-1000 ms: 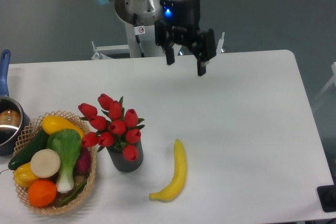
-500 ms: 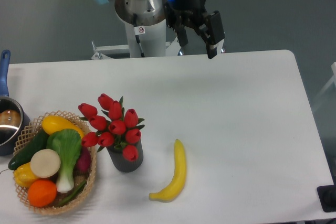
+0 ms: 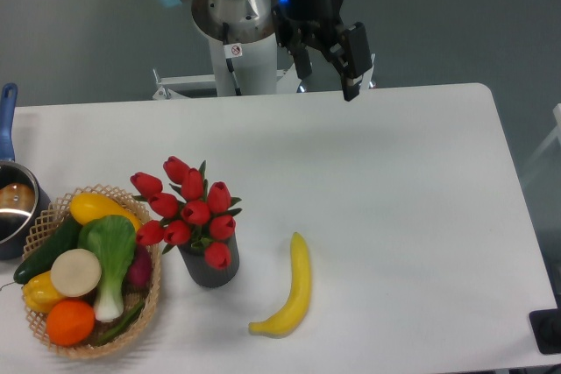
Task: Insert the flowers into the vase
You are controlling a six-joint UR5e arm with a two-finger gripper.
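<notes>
Jaws apart and empty above the table; flowers (image 3: 188,208) stand in the vase (image 3: 209,267); basket (image 3: 149,299) holds vegetables.

A: Is any text, label or number legible?

B: None. The grey cylindrical robot arm base (image 3: 235,24) carries one small round red-and-white prohibition-type sticker (image 3: 235,50); its symbol is too small to make out.

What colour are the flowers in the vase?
The flowers are red with dark green leaves, seen in the fixed camera view.
</notes>
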